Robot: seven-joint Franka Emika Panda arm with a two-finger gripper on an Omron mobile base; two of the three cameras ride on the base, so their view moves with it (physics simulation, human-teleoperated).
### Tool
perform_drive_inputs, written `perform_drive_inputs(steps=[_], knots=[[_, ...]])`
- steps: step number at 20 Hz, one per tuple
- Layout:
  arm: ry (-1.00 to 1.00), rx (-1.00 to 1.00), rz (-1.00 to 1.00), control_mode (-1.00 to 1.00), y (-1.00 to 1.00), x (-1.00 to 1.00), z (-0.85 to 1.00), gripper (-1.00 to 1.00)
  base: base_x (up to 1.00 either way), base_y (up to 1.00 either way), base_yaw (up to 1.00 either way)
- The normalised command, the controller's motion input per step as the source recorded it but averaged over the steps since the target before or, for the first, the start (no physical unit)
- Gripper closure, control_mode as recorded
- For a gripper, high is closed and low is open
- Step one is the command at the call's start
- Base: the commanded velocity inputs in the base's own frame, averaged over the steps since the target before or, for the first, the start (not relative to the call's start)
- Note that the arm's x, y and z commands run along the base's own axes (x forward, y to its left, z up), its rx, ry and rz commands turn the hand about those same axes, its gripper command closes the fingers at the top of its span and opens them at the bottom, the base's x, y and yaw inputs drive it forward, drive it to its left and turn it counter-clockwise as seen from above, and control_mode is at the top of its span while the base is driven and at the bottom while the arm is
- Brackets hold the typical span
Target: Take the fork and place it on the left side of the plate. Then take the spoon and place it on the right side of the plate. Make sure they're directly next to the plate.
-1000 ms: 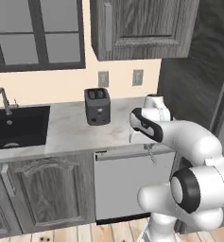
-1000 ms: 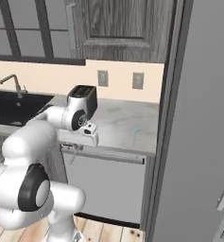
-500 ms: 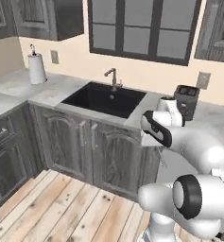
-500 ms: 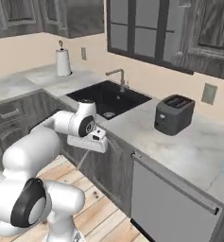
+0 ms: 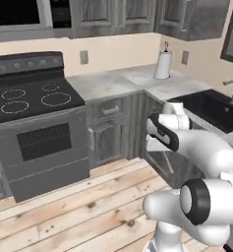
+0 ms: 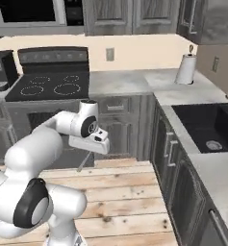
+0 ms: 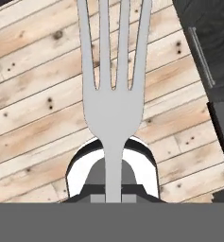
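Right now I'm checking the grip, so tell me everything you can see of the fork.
The fork looks like smooth, pale silver-grey metal. In the hand view four long tines show, reaching the picture's top, widening into a flat neck, then a slim handle running down between the fingers of the hand, which is shut on it. It hangs over the wooden floor. In the right base view it slants down from the hand as a thin grey line.

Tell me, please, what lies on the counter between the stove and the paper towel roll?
In the right base view, the counter between the stove and the paper towel roll is bare.
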Motion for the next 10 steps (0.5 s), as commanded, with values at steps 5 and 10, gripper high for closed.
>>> perform_drive_inputs(steps=[5, 10], knots=[[0.00, 0.00, 0.00, 1.00, 0.00, 0.00, 0.00, 1.00, -0.04, 0.00, 1.00], [0.00, 0.00, 0.00, 1.00, 0.00, 0.00, 0.00, 1.00, -0.01, 0.00, 1.00]])
